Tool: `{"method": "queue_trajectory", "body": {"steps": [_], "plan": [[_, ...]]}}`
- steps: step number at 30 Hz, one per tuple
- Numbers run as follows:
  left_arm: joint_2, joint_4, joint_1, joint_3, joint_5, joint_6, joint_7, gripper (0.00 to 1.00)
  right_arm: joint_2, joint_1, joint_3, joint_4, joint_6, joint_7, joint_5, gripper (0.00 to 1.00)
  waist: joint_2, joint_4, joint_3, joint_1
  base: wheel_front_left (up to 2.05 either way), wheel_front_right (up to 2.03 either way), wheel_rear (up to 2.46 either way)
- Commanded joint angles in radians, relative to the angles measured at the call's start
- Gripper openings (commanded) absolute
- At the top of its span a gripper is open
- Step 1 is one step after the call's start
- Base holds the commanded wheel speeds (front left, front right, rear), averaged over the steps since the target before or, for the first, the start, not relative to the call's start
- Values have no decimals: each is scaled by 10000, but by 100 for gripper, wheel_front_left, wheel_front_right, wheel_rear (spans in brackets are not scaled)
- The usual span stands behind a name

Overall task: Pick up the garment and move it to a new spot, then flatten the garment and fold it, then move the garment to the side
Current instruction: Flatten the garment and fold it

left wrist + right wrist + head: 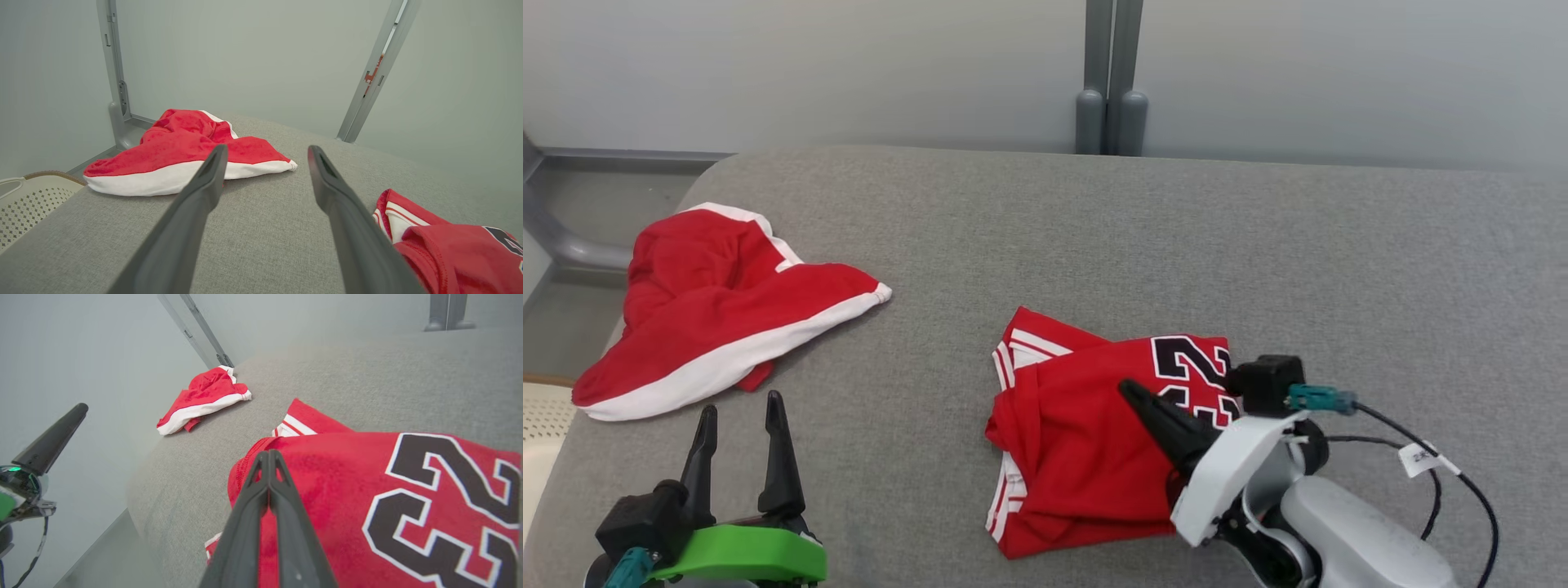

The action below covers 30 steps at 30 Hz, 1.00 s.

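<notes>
While the right gripper [1129, 387] sits over it, the folded red jersey [1078, 457] with white-striped trim and a big black, white-edged number lies on the grey fabric-covered tabletop [1094, 220], roughly 5 o'clock from the middle of the surface in the head view. That gripper comes in from about 4 o'clock and points toward 10, and its two dark fingers are pressed flat together with nothing pinched between them as far as I can see. In the right wrist view the joined tips [268, 454] line up with the jersey's [347, 465] rolled edge, number off to 3 o'clock. Honestly can't tell if the tips are touching the cloth or just hanging right above it

Left gripper [739, 412] is down at 7 o'clock in the head view, green housing, fingers pointing to 12 and spread wide, nothing in them. It's over bare tabletop, well apart from the jersey. From its own wrist camera the gap [265, 153] between the fingers frames plain grey fabric, with the jersey [449, 253] off at 4 o'clock

Other stuff: a crumpled red garment with a wide white band [719, 310] lies at 9 o'clock near the table's left edge, a white perforated plastic basket [28, 200] sits just past that edge, and two grey upright posts [1111, 82] stand behind the table at 12
</notes>
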<state>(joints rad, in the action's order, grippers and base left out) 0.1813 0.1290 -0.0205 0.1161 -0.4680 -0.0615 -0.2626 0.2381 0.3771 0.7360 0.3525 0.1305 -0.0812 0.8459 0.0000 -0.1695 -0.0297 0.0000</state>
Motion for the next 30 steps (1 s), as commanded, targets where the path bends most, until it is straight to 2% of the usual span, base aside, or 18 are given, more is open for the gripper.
{"method": "queue_trajectory", "body": {"steps": [1,2,4,5,7,8,9,17,24,30], "plan": [[30,-64,-81,-37,140,-27,-27,100,106,72,-129,-85,5,-206,-123,0,0,233,56,0,0,0,0],[19,-94,-105,-59,132,-39,-27,100,228,129,-295,-160,5,-384,-229,0,0,333,58,0,0,0,0],[20,-143,-153,-101,130,-53,-25,100,428,192,-658,-284,5,-714,-391,14,0,515,54,0,0,0,0],[25,-165,-161,-129,123,-50,-27,100,503,210,-834,-338,5,-839,-447,14,0,602,48,0,0,0,0],[27,-209,-175,-190,118,-66,-27,100,669,200,-1322,-449,5,-1077,-634,35,0,829,33,0,0,0,0],[21,-238,-181,-226,123,-71,-27,100,742,185,-1588,-519,5,-1176,-728,83,0,931,23,0,0,0,0],[14,-262,-187,-258,126,-78,-27,100,798,165,-1827,-567,5,-1243,-816,100,0,1019,15,0,0,0,0],[-15,-586,-254,-590,224,131,-27,100,954,-364,-3827,-1214,5,-1693,-2127,100,0,1654,-4,0,0,0,0],[-219,-980,-379,-861,655,352,-27,100,215,-1432,-5348,-1810,5,-1846,-3500,100,0,1945,-59,0,0,0,0],[-468,-1041,-426,-1060,871,535,-27,100,-187,-1991,-5822,-1907,5,-1840,-4107,100,0,1998,-155,0,0,0,0]]}}
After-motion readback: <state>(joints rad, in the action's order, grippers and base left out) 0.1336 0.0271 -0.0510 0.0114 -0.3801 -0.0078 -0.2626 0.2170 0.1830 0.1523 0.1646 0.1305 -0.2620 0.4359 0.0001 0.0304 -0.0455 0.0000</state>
